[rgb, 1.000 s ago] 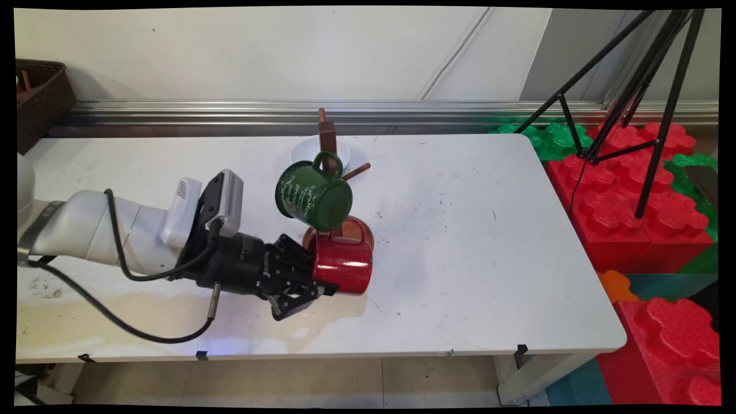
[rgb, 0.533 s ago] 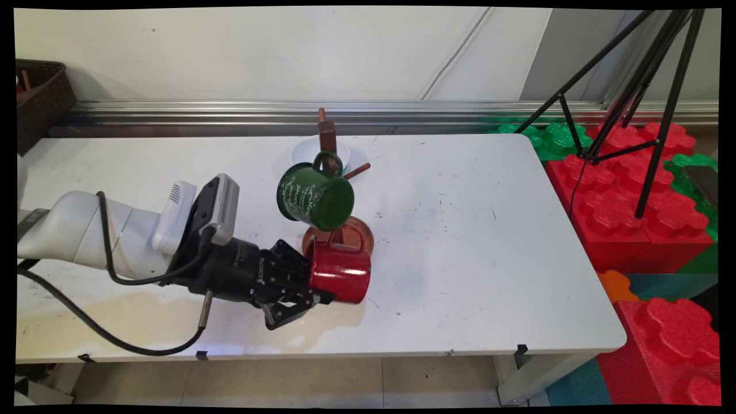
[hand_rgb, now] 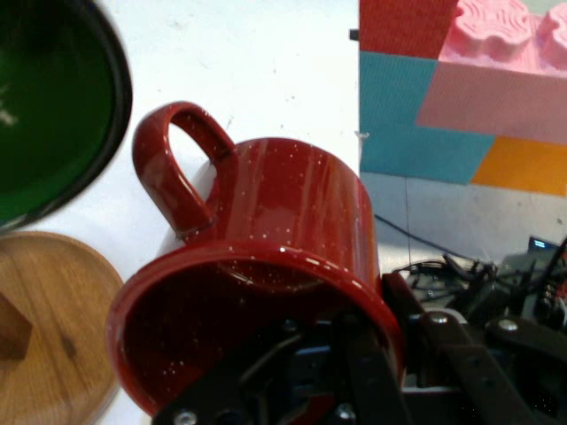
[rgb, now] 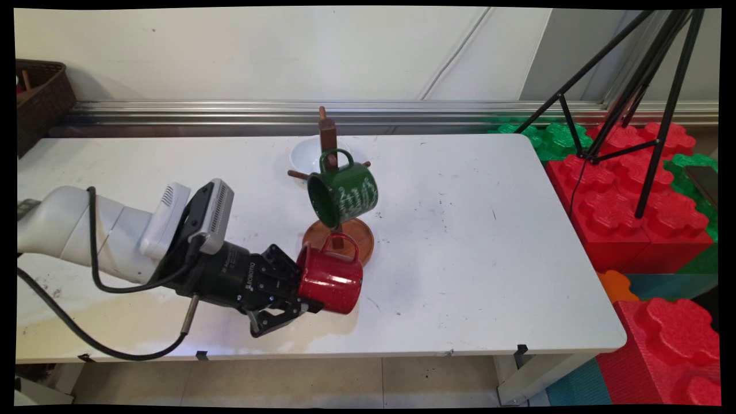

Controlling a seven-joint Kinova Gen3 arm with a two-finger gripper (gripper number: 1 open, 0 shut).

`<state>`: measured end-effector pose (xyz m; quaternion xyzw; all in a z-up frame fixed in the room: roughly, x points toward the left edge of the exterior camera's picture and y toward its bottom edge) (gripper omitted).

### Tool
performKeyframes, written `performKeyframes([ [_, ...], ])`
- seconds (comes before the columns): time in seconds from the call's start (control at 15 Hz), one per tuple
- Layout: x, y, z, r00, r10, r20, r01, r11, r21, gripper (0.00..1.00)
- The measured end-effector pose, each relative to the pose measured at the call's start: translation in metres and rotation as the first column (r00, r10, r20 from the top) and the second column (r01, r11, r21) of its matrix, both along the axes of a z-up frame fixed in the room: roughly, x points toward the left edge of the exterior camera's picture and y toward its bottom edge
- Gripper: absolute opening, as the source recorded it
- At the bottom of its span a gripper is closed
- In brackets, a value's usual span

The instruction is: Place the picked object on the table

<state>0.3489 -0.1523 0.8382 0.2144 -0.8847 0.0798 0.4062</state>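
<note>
My gripper [rgb: 306, 292] comes in from the left, low over the table's near middle, and is shut on the rim of a red speckled mug [rgb: 330, 279]. The mug lies on its side with its handle up, just in front of the mug tree's round wooden base [rgb: 361, 238]. In the hand view the red mug [hand_rgb: 283, 230] fills the centre, with one of the fingers [hand_rgb: 368, 372] inside its mouth and the gripper [hand_rgb: 390, 372] closed over the rim. A green mug [rgb: 343, 195] hangs by its handle from the tree's post [rgb: 328, 135]; its dark mouth [hand_rgb: 44, 106] shows at upper left.
A white bowl [rgb: 303, 155] sits behind the tree. A dark wicker basket [rgb: 40, 98] stands at the far left. A black tripod [rgb: 632, 86] and red and green foam blocks [rgb: 632, 213] lie past the table's right edge. The near edge is close below the gripper.
The gripper has drawn the red mug left and toward the near edge, away from the tree. The green mug has swung round on the post, its mouth now facing left.
</note>
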Motion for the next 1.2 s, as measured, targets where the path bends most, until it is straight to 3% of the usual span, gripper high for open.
performKeyframes([
  [0.4, 0.009, -0.002, 0.010, 0.995, -0.083, 0.060, 0.084, 0.996, -0.013, 0.00],
  [1.2, 0.042, -0.007, 0.033, 0.963, -0.206, 0.173, 0.211, 0.977, -0.012, 0.00],
])
